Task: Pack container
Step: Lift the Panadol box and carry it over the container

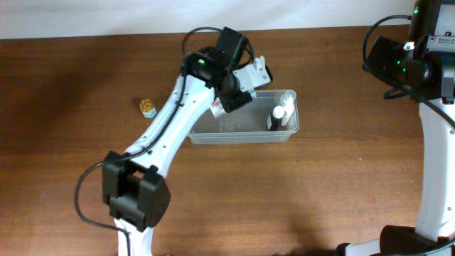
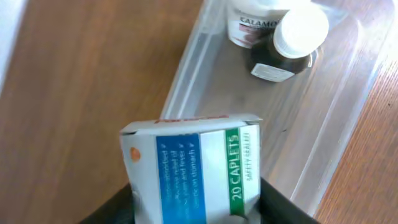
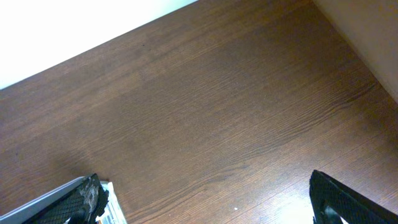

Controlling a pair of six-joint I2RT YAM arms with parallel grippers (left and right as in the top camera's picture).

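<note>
The container [image 1: 242, 135] is a clear plastic tub at the table's middle back. A dark bottle with a white cap [image 2: 291, 45] and a white bottle with a brown label [image 2: 254, 23] stand at its right end. My left gripper [image 1: 229, 98] is half open around a white, blue and green caplets box [image 2: 194, 171] and holds it above the tub's left end [image 2: 186, 68]. My right gripper [image 3: 208, 205] is wide open and empty over bare table at the far right [image 1: 385, 60].
A small yellow-topped jar [image 1: 147, 107] stands on the table left of the tub. The left arm reaches from the front left across to the tub. A pale wall runs along the table's back edge.
</note>
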